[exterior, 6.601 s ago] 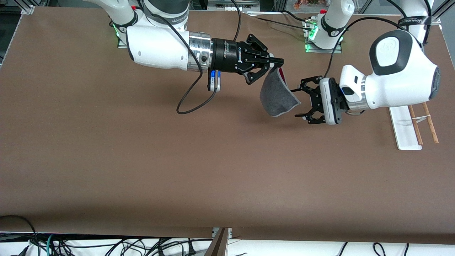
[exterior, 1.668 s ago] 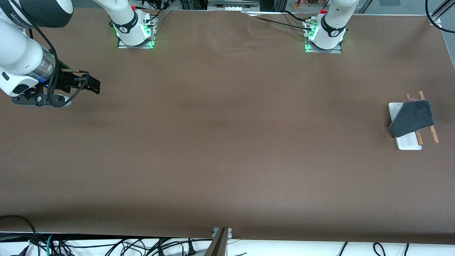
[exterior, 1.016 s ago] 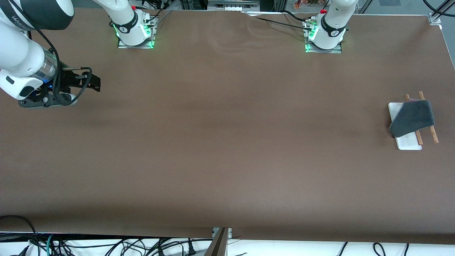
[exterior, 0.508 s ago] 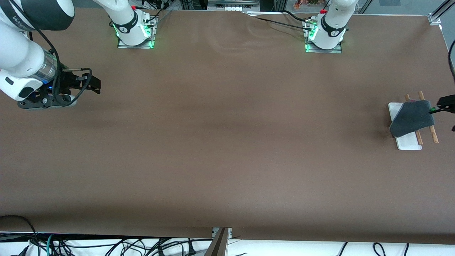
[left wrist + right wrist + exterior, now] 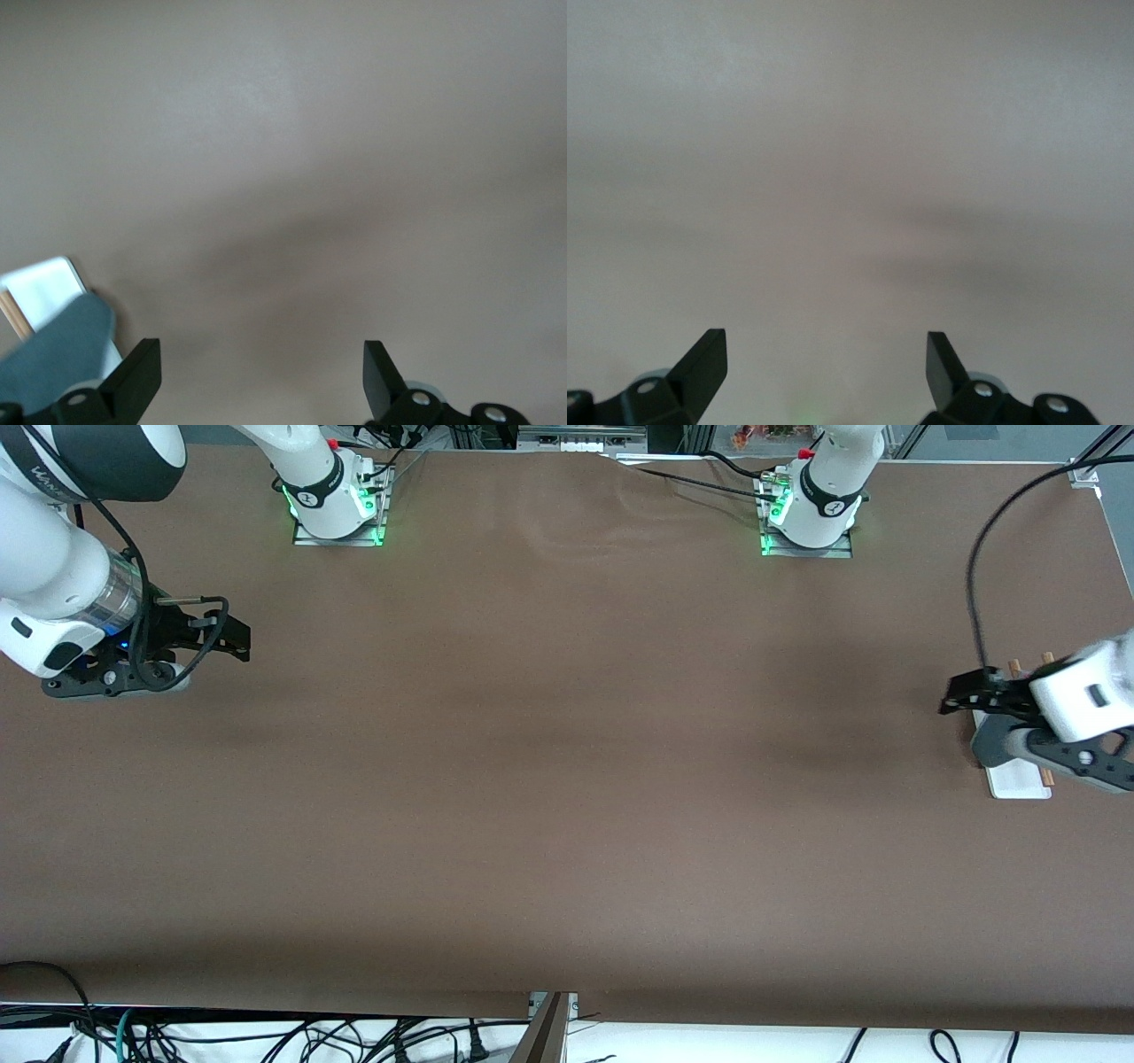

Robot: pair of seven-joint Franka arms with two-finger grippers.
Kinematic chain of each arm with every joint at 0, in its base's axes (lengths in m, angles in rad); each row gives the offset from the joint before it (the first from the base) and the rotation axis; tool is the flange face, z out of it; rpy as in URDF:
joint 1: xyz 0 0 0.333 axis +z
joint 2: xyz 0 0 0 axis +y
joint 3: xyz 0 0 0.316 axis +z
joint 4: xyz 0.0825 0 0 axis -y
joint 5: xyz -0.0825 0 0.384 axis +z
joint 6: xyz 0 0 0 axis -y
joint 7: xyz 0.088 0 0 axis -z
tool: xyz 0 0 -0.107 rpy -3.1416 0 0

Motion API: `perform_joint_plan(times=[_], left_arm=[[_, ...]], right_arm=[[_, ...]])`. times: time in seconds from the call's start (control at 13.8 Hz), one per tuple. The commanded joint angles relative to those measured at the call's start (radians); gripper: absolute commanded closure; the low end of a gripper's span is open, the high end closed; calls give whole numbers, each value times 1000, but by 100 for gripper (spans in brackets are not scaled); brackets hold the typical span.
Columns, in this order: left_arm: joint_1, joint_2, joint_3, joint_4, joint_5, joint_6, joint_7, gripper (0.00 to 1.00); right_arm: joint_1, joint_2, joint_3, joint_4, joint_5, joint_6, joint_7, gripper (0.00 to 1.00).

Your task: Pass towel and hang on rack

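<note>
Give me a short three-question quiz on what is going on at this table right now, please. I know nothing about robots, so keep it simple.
1. True or false: the towel hangs on the rack.
2. The left gripper is: A) shut on the towel; B) open over the rack; C) resting at the right arm's end of the table.
3. Fill in: the right gripper waits with its fingers ____, holding nothing.

Key:
1. True. The cloth lies draped on the rack, partly hidden by the left arm.
2. B. The left wrist view shows its fingers spread with nothing between them.
3. Open.
</note>
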Motion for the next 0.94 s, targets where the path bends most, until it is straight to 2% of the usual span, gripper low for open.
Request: perform_joint_plan(times=[0.0,0.15,0.29,0.36,0.51,0.87], left_arm=[[-185,-131,241,-94,-111,9,-146,0],[-321,-208,416,-164,-116,29,-151,0],[-429,-288,531,-252,-116,75,-150,0],[-458,-321,557,-305,-119,121,-145,0],[-488,-386,567,-419,-119,237,-153,0],[-488,-388,565,-419,-122,247,-151,0]], right_arm=[[-1,4,3,17,-9,-4,-9,1],[-2,4,1,17,-9,-6,-17,1],[-7,4,1,16,-7,-4,-19,1],[-7,5,1,16,-7,-4,-19,1],[-7,5,0,16,-9,-4,-19,1],[-9,10,0,16,-7,-3,-19,1]])
